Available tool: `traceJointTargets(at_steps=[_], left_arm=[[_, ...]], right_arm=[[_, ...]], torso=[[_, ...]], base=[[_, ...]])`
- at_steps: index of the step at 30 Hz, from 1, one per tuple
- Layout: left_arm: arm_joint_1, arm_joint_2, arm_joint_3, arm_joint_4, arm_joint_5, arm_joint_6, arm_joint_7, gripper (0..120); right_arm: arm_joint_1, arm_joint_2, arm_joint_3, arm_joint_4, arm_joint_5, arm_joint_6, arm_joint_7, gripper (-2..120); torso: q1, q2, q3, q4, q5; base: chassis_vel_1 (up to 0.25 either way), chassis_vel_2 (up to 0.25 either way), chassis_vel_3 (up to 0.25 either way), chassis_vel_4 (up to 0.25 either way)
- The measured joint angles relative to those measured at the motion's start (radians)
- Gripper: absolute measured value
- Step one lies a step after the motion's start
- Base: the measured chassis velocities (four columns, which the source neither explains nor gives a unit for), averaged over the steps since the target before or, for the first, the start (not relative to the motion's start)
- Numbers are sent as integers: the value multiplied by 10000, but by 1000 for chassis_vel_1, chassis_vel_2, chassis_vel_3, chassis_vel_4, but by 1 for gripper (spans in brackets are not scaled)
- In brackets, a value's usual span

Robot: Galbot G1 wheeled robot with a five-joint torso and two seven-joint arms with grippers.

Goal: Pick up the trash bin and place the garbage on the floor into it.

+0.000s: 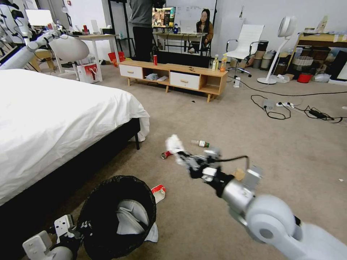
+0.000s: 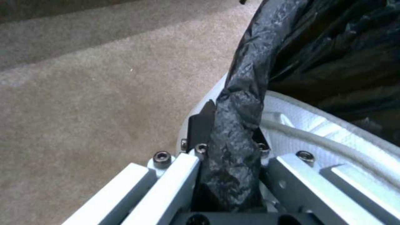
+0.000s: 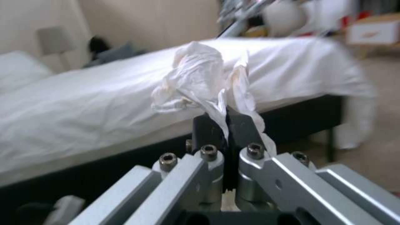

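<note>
Beside the white bed (image 1: 54,119), low at the robot's left, the trash bin (image 1: 117,213) hangs tilted with its black-bagged mouth turned up toward the camera. The left gripper (image 2: 227,137) holds it by the rim: its jaws are closed tight over the bag-covered edge, one finger outside the white wall, the other inside.

Above the carpet to the right, the right gripper (image 3: 227,125) is raised clear of the floor. Its jaws are shut almost fully, pinching a thin lower fold of the crumpled white tissue (image 1: 174,143), while most of the wad stands loose above the fingertips.

The risks, as I judge them: that narrow pinch could let the tissue slip or tear during the carry, and the tissue is well apart from the bin mouth, so an early release would drop it onto the carpet. The bin's rim grip bites partly on slick bag plastic, which could slide.

On the floor lie a red-and-white packet (image 1: 159,190) just beside the bin, a crushed red can (image 1: 166,155), and a small green-capped bottle (image 1: 200,143).
</note>
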Motion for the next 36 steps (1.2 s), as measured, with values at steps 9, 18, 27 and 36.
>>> traceJointTargets(at_steps=[9, 18, 27, 36], left_arm=[[135, 169, 166, -62, 195, 0, 74, 2], [191, 192, 117, -148, 309, 0, 142, 2], [171, 201, 21, -181, 290, -1, 159, 2], [126, 196, -58, -198, 253, -1, 189, 2]], right_arm=[[3981, -267, -3619, 490, 2108, -691, 721, 0], [7708, 905, -7340, 122, 3655, -2585, 1855, 0], [9255, 1644, -8808, -77, 4506, -3706, 2676, 0], [9820, 2618, -9853, -325, 5151, -5449, 4098, 0]], torso=[[0, 0, 0, -3, -4], [0, 0, 1, -1, -1], [0, 0, 1, -1, -2], [0, 0, 0, 0, -1]], base=[[0, 0, 0, 0], [0, 0, 0, 0], [0, 0, 0, 0], [0, 0, 0, 0]])
